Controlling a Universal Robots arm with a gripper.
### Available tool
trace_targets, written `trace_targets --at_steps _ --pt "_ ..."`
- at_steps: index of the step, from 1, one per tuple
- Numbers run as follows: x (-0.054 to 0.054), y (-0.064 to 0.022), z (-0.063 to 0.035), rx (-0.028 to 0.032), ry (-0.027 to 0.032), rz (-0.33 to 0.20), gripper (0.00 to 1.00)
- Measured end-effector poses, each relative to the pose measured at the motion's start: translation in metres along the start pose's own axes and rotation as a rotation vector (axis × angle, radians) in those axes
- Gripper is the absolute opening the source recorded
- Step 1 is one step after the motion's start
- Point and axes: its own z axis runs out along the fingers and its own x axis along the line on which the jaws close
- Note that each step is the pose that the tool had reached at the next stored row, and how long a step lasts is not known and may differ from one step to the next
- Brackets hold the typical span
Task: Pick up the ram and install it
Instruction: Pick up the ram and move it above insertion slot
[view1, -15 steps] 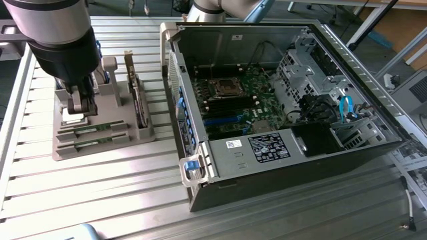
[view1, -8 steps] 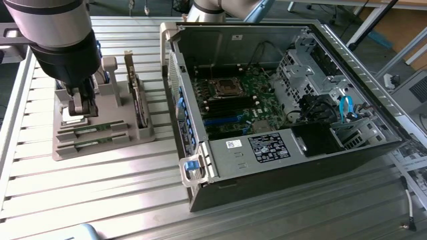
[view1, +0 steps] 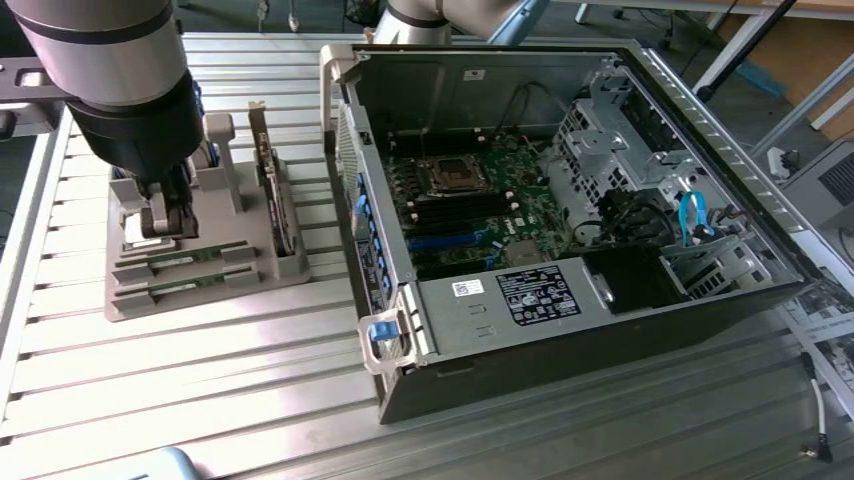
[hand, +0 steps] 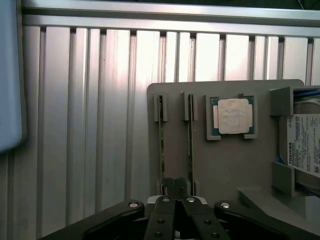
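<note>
Two rams (hand: 161, 145) rest in the tray (hand: 235, 165); your gripper (hand: 176, 186), pinched shut, seems to sit between them, so centre squarely over one, not the gap.

I have the arm (view1: 100, 60) coming in at the upper part of the exterior view's left, its thick grey and black last section pointing almost straight down. The gripper (view1: 167, 215) hangs low beneath it, tips aimed downward. From the wrist view I see the two fingers (hand: 170, 186) pressed together, pad against pad, while the black linkage bars (hand: 100, 220) behind them splay out to either side.
</note>
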Motion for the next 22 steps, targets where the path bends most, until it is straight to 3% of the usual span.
trace_targets --at_steps 22 --pt "0.000 -0.0006 0.0225 0.0001 0.0000 0.000 0.11"
